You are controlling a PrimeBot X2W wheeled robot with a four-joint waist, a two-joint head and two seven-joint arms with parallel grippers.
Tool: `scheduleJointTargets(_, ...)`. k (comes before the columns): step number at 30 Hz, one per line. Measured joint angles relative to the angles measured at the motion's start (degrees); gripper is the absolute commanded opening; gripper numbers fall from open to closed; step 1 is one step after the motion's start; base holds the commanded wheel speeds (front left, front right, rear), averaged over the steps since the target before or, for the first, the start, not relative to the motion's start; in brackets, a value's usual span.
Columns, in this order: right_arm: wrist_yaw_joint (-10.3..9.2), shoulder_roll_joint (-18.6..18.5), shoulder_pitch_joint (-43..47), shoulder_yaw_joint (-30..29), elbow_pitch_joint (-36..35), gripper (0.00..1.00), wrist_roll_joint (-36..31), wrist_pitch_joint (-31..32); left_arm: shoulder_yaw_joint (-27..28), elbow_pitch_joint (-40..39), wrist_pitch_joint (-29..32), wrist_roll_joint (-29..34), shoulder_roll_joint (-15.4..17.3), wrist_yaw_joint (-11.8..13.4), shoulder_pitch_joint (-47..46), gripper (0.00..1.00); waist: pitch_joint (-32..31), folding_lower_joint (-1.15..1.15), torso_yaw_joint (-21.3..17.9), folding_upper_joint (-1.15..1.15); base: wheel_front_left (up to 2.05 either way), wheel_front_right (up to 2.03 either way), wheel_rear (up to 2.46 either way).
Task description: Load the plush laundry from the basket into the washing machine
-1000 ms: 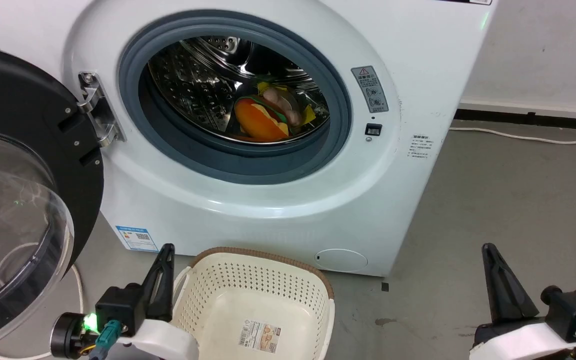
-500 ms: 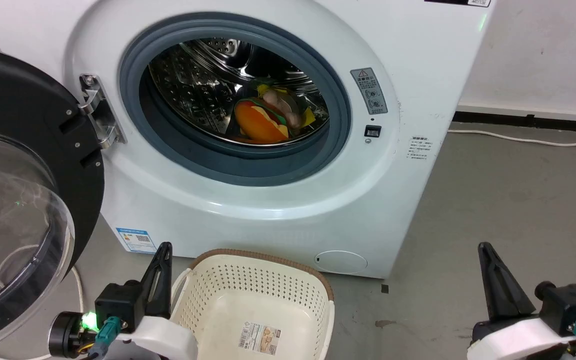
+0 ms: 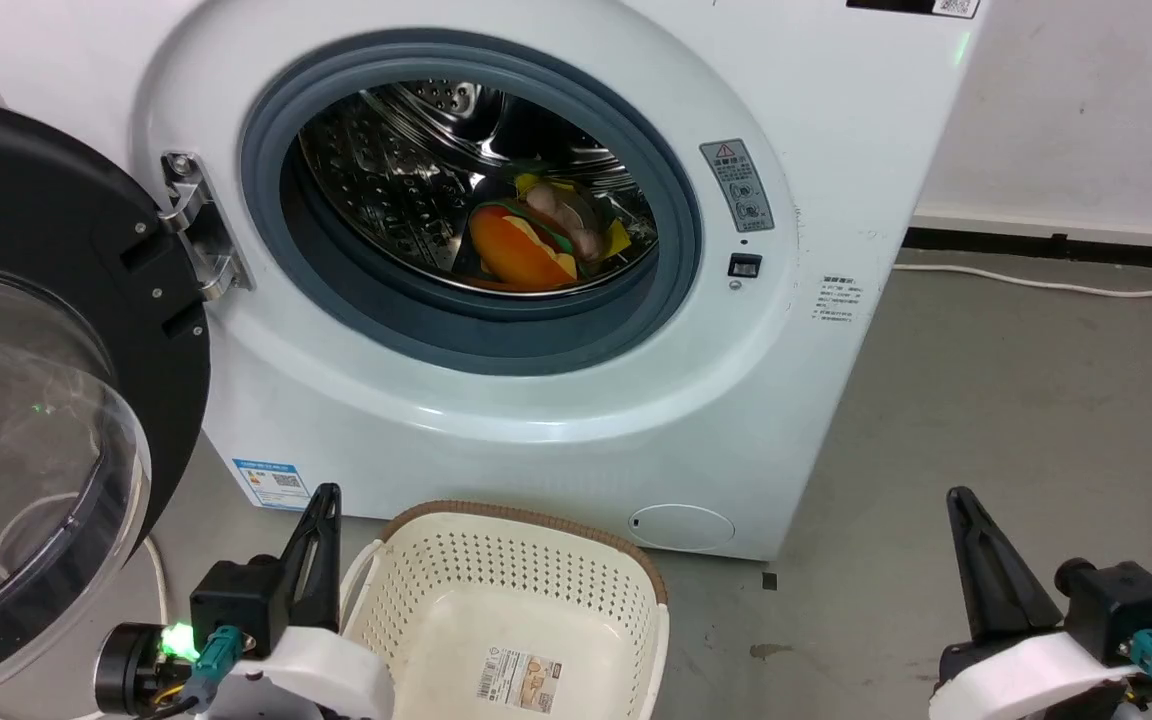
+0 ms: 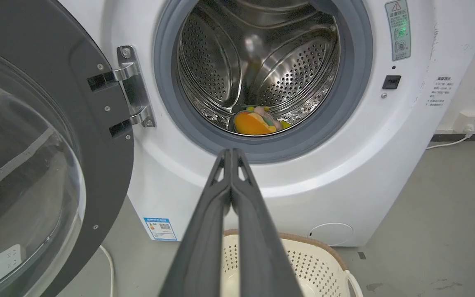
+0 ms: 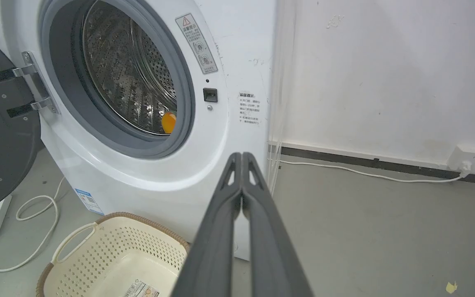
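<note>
Since the plush laundry (image 3: 531,245) is lying on the bottom of the drum (image 3: 386,170), well behind the grey ring (image 3: 496,335), the loading is looking done from here. Its orange side is facing the opening, and nothing is hanging over the ring, so the door should be closing without a snag.

The basket (image 3: 526,520) is sitting on the floor (image 3: 986,400) just in front of the lower front edge of the washing machine (image 3: 556,420). Only a paper label (image 3: 521,677) is showing on its bottom, so I'm judging there is nothing more to fetch.

The left tool (image 3: 321,510) is hovering just beside the basket's left rim, fingers pressed together on nothing; the left wrist view is showing them meeting at the tip. The right tool (image 3: 961,505) is hanging over bare floor, well apart from the basket, likewise clenched and empty. Both are sitting low and clear of the opening, presumably to leave the way in free.

The door (image 3: 56,330) is standing wide open at the left. Shutting it is looking like the only thing possibly remaining, though the task is asking only for loading.
</note>
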Motion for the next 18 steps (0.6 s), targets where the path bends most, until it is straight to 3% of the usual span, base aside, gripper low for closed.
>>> scheduleJointTargets(18,0.0,0.0,-0.3,0.4,0.2,0.0,-1.5,2.0,1.8,-0.6,1.9,2.1,-1.7,-0.5,0.0,0.0,-0.4,0.0,0.0,0.0,0.0,0.0,0.0)
